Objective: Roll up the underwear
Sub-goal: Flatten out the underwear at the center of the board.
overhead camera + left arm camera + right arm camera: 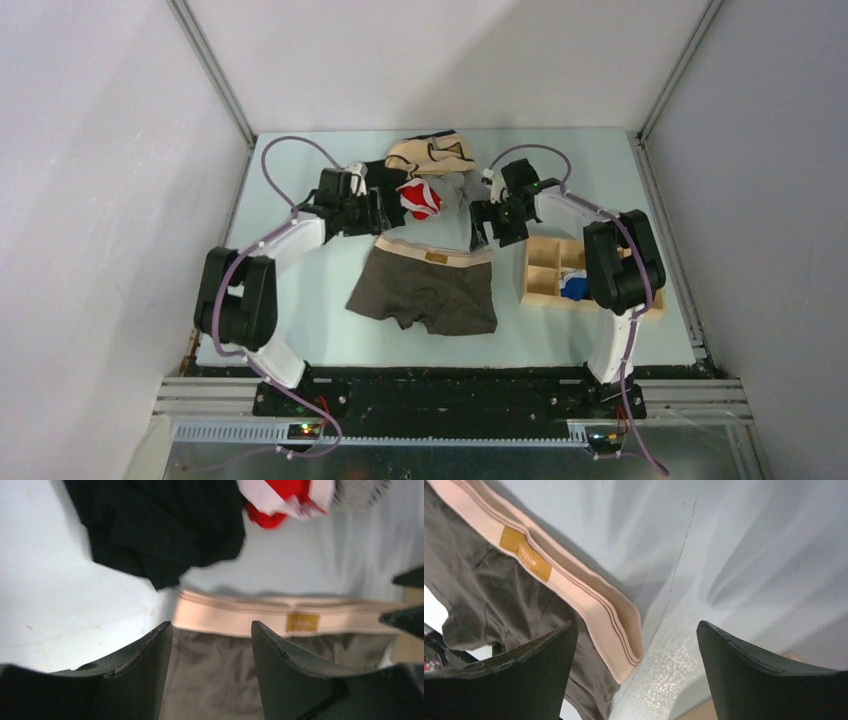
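The underwear (428,288) lies flat in the middle of the table, olive-brown with a cream waistband and a small brown label at its far edge. My left gripper (378,212) hovers just beyond the waistband's left end, open and empty. In the left wrist view the underwear (215,675) shows between the fingers (150,670) of my left gripper (212,626). My right gripper (484,222) is open and empty over the waistband's right end. In the right wrist view the underwear (499,600) shows by my right gripper (636,626), with the waistband corner between the fingers.
A pile of clothes lies at the back: a black garment (375,180), a red and white one (420,199), a beige one with dark trim (432,152). A wooden divided box (550,270) with something blue inside stands right of the underwear.
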You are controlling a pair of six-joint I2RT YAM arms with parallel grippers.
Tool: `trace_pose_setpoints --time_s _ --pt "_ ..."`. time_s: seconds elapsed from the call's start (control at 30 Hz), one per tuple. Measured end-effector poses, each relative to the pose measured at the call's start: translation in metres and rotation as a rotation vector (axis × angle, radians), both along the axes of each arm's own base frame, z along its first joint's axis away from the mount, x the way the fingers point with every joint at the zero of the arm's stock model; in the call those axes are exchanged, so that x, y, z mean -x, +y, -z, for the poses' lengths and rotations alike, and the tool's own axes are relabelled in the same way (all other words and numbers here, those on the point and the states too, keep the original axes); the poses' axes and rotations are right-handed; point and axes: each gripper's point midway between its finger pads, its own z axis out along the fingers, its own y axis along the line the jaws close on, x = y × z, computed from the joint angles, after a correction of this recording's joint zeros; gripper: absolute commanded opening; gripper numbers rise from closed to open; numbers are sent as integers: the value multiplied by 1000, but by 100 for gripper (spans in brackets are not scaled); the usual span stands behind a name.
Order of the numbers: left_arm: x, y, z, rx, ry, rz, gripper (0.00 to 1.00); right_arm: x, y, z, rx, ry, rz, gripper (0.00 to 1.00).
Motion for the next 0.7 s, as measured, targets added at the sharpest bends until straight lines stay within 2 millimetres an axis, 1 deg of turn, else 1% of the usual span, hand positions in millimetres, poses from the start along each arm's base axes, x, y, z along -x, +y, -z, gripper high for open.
trace_pose_setpoints --time_s 0.1,0.13,0.17,0.23,0.3,0.33,0.4,0.53,0.6,0.63,0.67,0.7 --pt "-26 10 8 -69 -4 -64 75 -6 2 7 7 23 44 87" --pt "-32 12 10 -85 -3 -79 78 -6 3 7 8 28 53 86" --pt "-38 15 13 -103 0 -95 78 -7 3 8 7 32 59 86" --pt "-42 18 18 -124 10 -111 76 -6 4 8 4 40 67 85" --pt "-43 19 24 -136 25 -116 69 -4 4 8 0 49 67 84" --pt "-43 19 29 -139 37 -114 63 -4 4 8 -2 52 66 84" --pt "-40 17 37 -134 62 -105 55 -3 4 7 -6 59 65 82" --pt "-33 12 52 -118 112 -79 49 1 0 7 -13 79 56 78" --pt "-32 11 56 -115 123 -71 47 4 -3 8 -17 94 49 74" --pt "-31 11 58 -115 129 -70 43 5 -4 8 -20 98 44 73" --pt "-31 10 59 -116 133 -67 41 7 -5 9 -23 104 37 69" --pt "-30 11 62 -119 138 -67 36 11 -6 10 -27 114 33 67"
